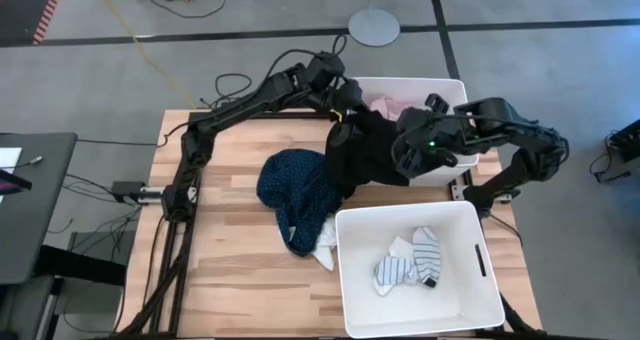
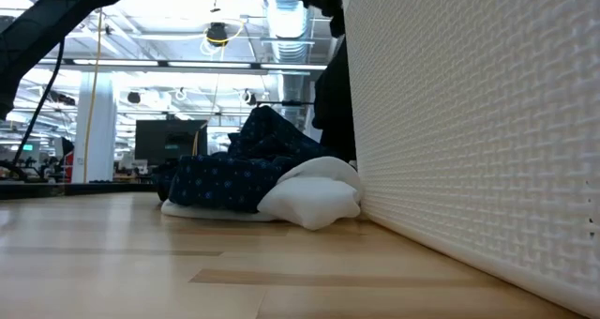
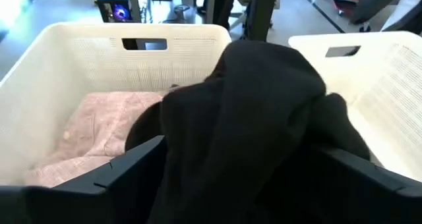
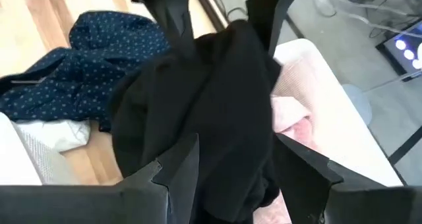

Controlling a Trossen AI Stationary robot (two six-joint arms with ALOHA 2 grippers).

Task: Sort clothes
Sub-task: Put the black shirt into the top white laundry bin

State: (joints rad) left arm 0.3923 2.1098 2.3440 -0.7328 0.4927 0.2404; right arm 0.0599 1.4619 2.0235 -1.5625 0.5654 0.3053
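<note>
The large black garment (image 1: 362, 150) hangs bunched over the left corner of the far white bin (image 1: 455, 85), between my two grippers. My left gripper (image 1: 345, 105) stands open above that bin's left edge, with black cloth between its fingers (image 3: 241, 151). My right gripper (image 1: 405, 160) is part open around the garment's right part. A pink garment (image 3: 99, 125) lies inside the far bin. The navy dotted garment (image 1: 295, 185) lies heaped on the table with a white piece (image 1: 322, 250) at its near edge. Striped socks (image 1: 410, 260) lie in the near bin (image 1: 345, 270). My left gripper has its fingers (image 3: 132, 165) spread wide, and the black cloth (image 3: 250, 118) bulges between them and lies against their inner sides; it is not pinched. My right gripper has a thick, many-layered bunch of the black garment (image 4: 231, 145) between its two part-open fingers, slanting down from the table's right. The cloth rises slack from there to the left fingers (image 4: 175, 20).
The two white bins fill the table's right half. Bare wood (image 1: 230, 270) stretches across the left and near-left of the table. In the low view the near bin's wall (image 2: 469, 150) blocks the right side, with the navy heap (image 2: 225, 178) and white piece (image 2: 309, 197) beside it.
</note>
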